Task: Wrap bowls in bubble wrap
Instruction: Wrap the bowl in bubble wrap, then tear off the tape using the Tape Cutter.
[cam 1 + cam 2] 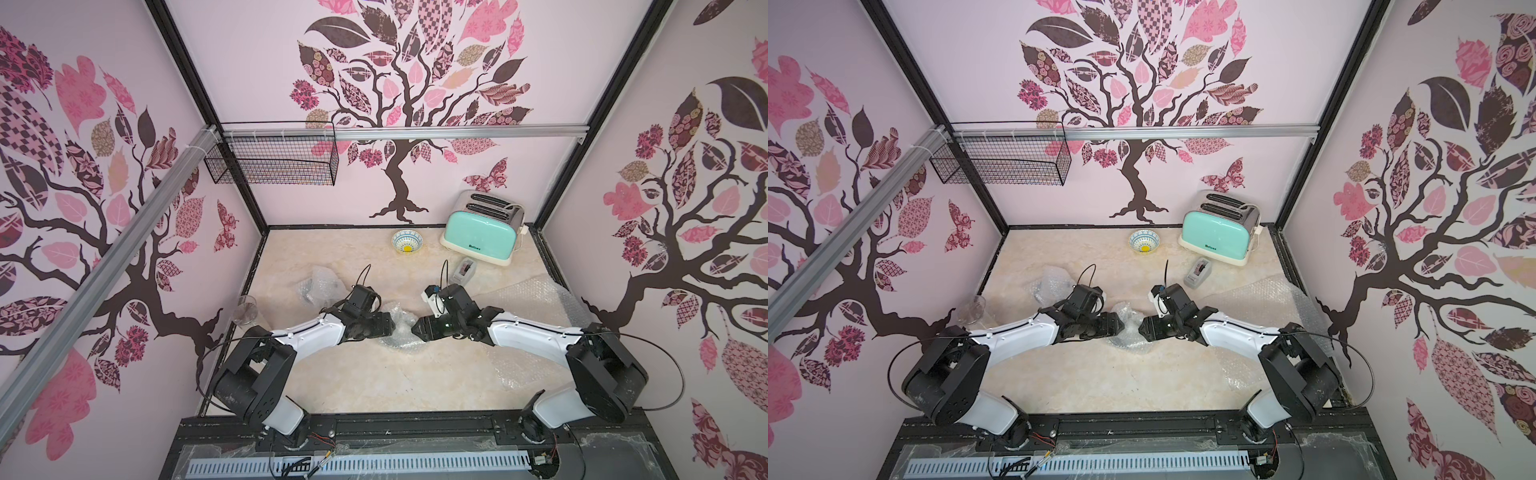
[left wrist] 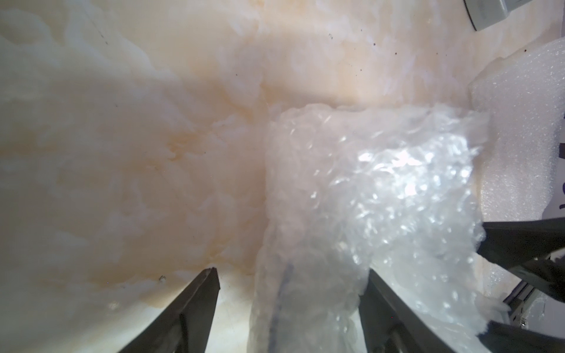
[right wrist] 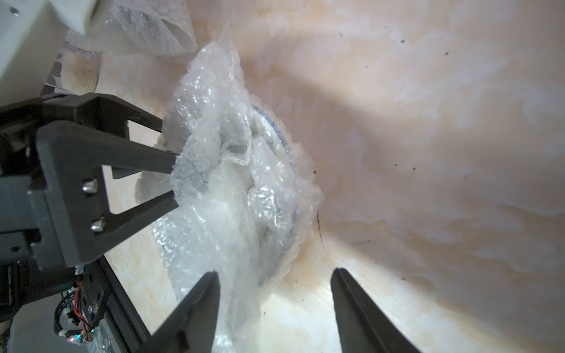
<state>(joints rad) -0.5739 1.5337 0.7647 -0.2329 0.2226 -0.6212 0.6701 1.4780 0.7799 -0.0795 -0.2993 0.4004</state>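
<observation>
Left gripper [image 2: 292, 273], jaws apart, straddles the bubble wrap bundle [image 1: 401, 332] at the centre of the table [image 1: 374, 382], likely steadying it. At its 3 o'clock the right gripper [image 3: 275, 272], apart too, seems placed to tuck wrap over the bowl [image 3: 282, 137].

Back: bowl [image 1: 407, 241], toaster [image 1: 482, 232] to right. Centre: bundle [image 1: 401, 338]. Left: glass [image 1: 246, 309]. Right: bubble wrap [image 1: 536, 303].

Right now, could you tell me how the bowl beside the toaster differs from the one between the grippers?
The bare bowl by the toaster shows its yellow centre; the wrapped bowl is bundled in bubble wrap, only a blue rim showing through. The bare bowl stands untouched at the back; the wrapped bowl lies mid-table with the open left gripper and open right gripper at it. Both rest on the table.
</observation>
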